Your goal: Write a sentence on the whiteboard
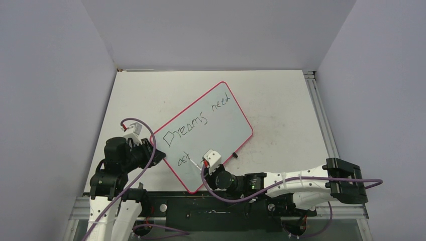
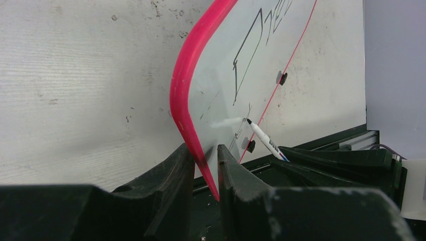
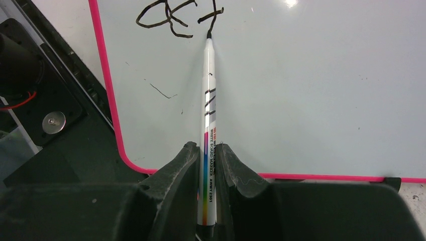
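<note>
Tabletop, R tool, marker tip on whiteboard

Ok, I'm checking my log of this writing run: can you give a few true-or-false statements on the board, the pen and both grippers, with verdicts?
1. The right gripper grips a slim white marker pen. True.
2. The pen's black tip hovers off the large white, pink-rimmed whiteboard. False: it touches the board at the end of the second row.
3. The left gripper is open beside the board. False: it is shut on the board's pink rim.
4. The black handwritten sentence begins "Dreams need". True.
</note>
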`<state>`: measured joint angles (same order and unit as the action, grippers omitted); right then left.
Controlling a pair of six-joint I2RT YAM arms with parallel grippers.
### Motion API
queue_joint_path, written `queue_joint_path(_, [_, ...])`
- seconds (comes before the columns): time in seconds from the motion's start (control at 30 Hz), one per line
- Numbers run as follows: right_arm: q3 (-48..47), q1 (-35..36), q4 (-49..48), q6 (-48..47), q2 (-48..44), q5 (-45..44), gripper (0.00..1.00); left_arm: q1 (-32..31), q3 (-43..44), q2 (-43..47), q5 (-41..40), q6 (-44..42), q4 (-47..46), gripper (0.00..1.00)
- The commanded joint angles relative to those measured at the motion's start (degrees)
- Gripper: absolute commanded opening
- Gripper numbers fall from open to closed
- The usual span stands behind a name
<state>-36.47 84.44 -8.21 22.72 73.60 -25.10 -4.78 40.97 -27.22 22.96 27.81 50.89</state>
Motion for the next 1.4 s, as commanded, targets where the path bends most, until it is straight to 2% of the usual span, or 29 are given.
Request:
queue_joint_path(0.0, [0.8,0.5,1.6,1.4,-1.9,-1.0,0.05,0.0,0.3,-0.3,0.5,-0.8,-0.8,0.22])
queue_joint_path(0.7, [-3.1,0.5,1.1,-1.6,-3.6,-5.5,0.05,0.0,0.3,-0.4,0.4,-0.8,-0.8,0.22])
queue_joint_path(1.37, [-4.8,-1.6,1.4,-1.1,0.6,-3.2,0.05,0.0,0.3,-0.6,0.5,-0.8,-0.7,0.22])
